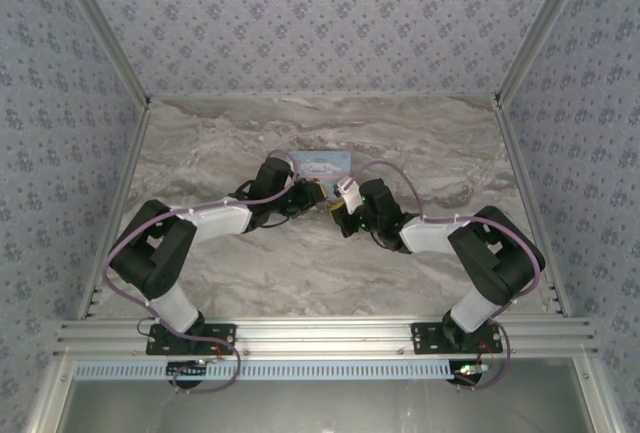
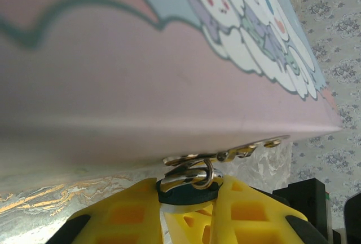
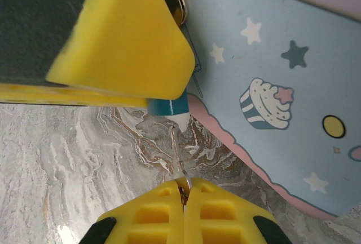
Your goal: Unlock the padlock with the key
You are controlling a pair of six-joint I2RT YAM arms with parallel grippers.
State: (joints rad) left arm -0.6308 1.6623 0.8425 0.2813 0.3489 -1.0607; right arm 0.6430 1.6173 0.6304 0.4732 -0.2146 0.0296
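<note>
The teal padlock (image 2: 181, 195) sits pinched between the yellow fingers of my left gripper (image 2: 187, 187), its metal shackle (image 2: 197, 175) hooked through the tin's hasp (image 2: 225, 155). In the right wrist view the padlock (image 3: 166, 107) pokes out below the left gripper's finger (image 3: 124, 41). My right gripper (image 3: 184, 190) is shut on the key (image 3: 177, 154), a thin metal sliver. Its tip is just short of the padlock's pale bottom end, not yet in it. From above, the left gripper (image 1: 312, 198) and right gripper (image 1: 343, 218) meet mid-table.
The light blue and pink cartoon-printed tin box (image 3: 271, 75) lies right behind the padlock, also seen from above as the tin (image 1: 325, 162). Marble tabletop (image 1: 300, 263) spreads around it. Patterned walls (image 1: 60, 103) close in the left, right and back.
</note>
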